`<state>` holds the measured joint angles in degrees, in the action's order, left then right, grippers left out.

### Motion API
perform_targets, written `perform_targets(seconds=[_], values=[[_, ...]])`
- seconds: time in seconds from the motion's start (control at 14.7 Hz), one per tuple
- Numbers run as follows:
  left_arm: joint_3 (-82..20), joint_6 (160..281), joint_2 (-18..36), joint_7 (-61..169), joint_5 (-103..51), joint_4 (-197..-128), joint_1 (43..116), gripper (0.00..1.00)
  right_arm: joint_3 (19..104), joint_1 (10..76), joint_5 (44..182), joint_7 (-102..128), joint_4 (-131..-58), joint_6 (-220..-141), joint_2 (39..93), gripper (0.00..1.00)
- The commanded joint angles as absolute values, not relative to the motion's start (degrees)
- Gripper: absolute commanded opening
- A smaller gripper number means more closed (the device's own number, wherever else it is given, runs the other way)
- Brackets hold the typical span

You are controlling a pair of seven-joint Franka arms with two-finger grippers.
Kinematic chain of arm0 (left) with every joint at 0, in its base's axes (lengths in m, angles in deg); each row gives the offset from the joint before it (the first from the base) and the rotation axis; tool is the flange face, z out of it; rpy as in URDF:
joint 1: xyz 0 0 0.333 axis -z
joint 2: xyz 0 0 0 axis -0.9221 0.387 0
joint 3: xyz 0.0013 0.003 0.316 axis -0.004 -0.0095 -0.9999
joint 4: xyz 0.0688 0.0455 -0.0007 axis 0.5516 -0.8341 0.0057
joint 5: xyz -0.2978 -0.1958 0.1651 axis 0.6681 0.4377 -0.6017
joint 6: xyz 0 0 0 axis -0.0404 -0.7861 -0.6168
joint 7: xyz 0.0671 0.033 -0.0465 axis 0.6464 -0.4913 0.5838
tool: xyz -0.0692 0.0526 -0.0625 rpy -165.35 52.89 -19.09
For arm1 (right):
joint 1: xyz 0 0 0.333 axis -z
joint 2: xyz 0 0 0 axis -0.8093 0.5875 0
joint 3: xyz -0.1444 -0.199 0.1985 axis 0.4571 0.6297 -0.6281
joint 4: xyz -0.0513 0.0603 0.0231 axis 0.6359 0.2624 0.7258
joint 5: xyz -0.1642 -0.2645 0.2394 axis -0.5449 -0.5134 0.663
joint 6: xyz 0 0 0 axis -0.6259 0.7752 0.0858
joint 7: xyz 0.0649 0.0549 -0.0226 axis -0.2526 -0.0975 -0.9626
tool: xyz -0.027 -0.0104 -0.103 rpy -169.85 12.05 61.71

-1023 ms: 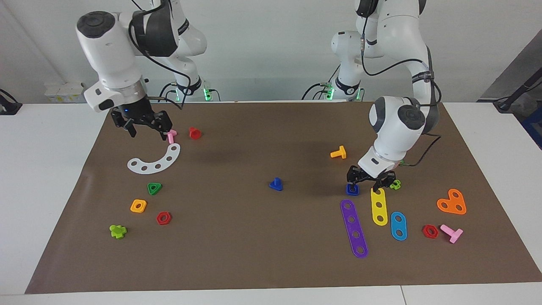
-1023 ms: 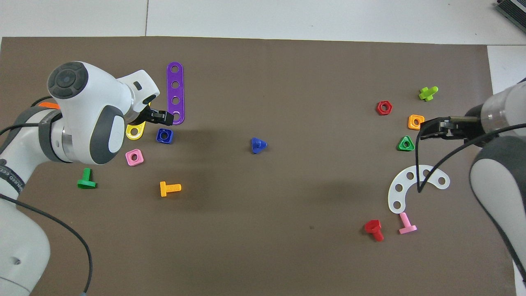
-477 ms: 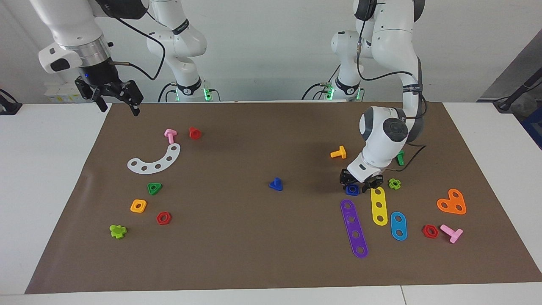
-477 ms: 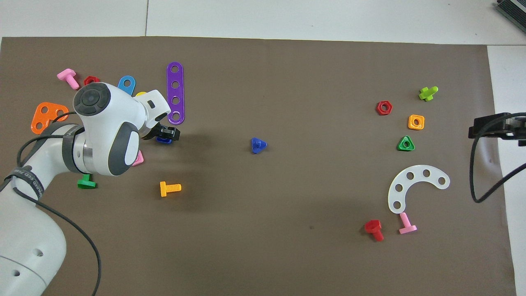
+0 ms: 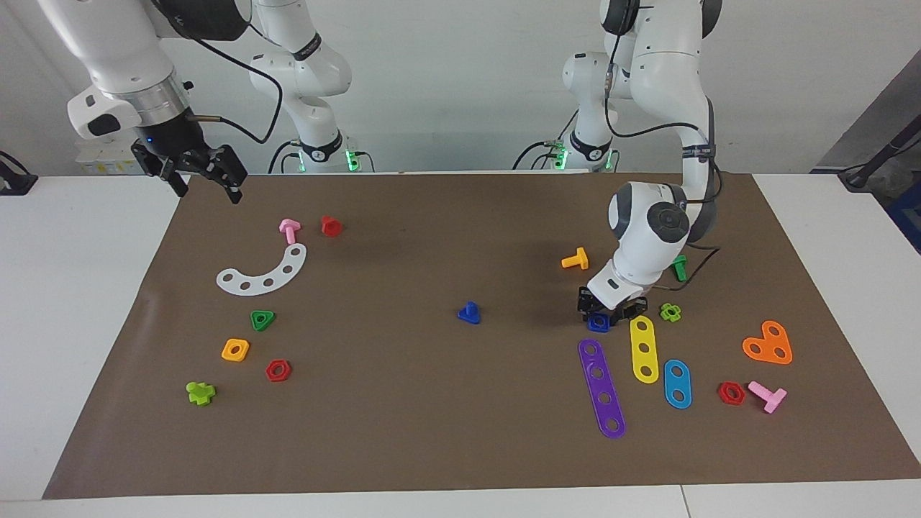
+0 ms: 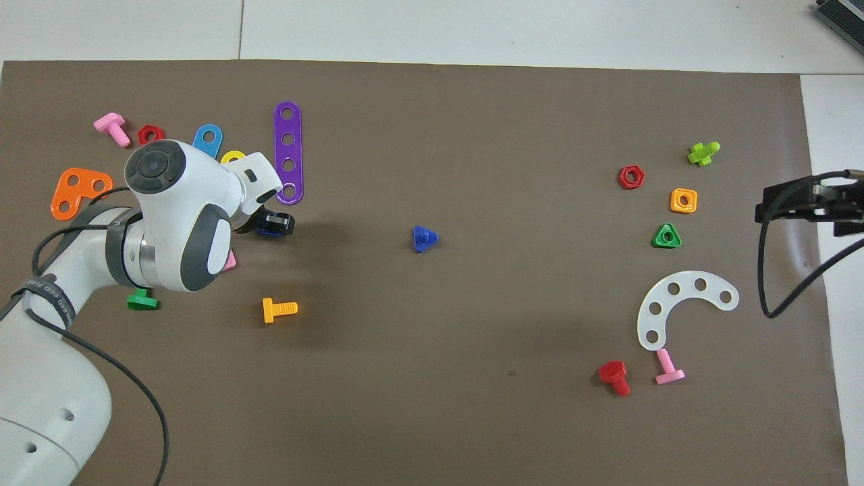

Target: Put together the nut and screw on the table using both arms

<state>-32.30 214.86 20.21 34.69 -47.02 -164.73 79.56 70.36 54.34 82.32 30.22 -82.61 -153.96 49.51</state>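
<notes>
- While I am working the left gripper (image 5: 608, 311) down low near the left arm's end of the mat (image 5: 432, 446), it is sitting right on the nut (image 5: 599, 324), and I cannot tell whether it is clamping the nut yet or only bracketing it.
- I am judging this to be the pick-up step: the nut is lying flat on the mat, just beside the near ends of the purple strip (image 5: 601, 388) and the yellow strip (image 5: 644, 350), so I am coming at it from above to stay clear of both.
- I am seeing the screw (image 5: 469, 313) standing head-down, stem up, alone around the middle of the mat, well apart from the nut. That pose is leaving the stem free for a grasp.
- I am keeping the right gripper (image 5: 207, 191) raised and spread wide over the mat's edge at the right arm's end. It is carrying nothing and waiting.
- I am reading contact height from the facing view. In the overhead view the left wrist is covering most of the nut, leaving only a blue sliver.
- I am getting the pink nut (image 6: 230, 260) from the overhead view alone, peeking out beside the wrist. In the facing view the arm is hiding it.
</notes>
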Motion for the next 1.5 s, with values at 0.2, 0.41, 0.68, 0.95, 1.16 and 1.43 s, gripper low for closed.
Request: perform_targets(seconds=[0.2, 0.41, 0.68, 0.95, 1.16, 1.43], values=[[-33.3, 216.0, 18.5, 33.9, -47.8, -167.0, 80.6, 0.5, 69.8, 54.5, 83.8, 30.6, -84.0, -153.5, 48.5, 1.0], [-33.3, 216.0, 18.5, 33.9, -48.1, -166.8, 80.6, 0.38, 69.8, 54.6, 83.8, 30.7, -84.0, -153.4, 48.5, 1.0], [-33.3, 215.0, 18.7, 33.9, -48.1, -165.0, 80.6, 0.29, 69.8, 54.6, 83.8, 30.7, -84.0, -153.3, 48.5, 1.0], [-33.3, 204.6, 20.5, 38.7, -47.9, -155.6, 83.5, 0.26, 69.8, 54.5, 83.8, 30.7, -84.0, -153.4, 48.5, 1.0], [-33.3, 202.3, 21.0, 47.9, -47.8, -152.8, 88.1, 0.25, 69.8, 54.6, 83.8, 30.7, -84.0, -153.3, 48.5, 1.0], [-33.3, 201.7, 21.6, 57.1, -47.6, -150.2, 95.4, 0.25, 69.8, 54.6, 83.8, 30.7, -84.0, -153.3, 48.5, 1.0]])
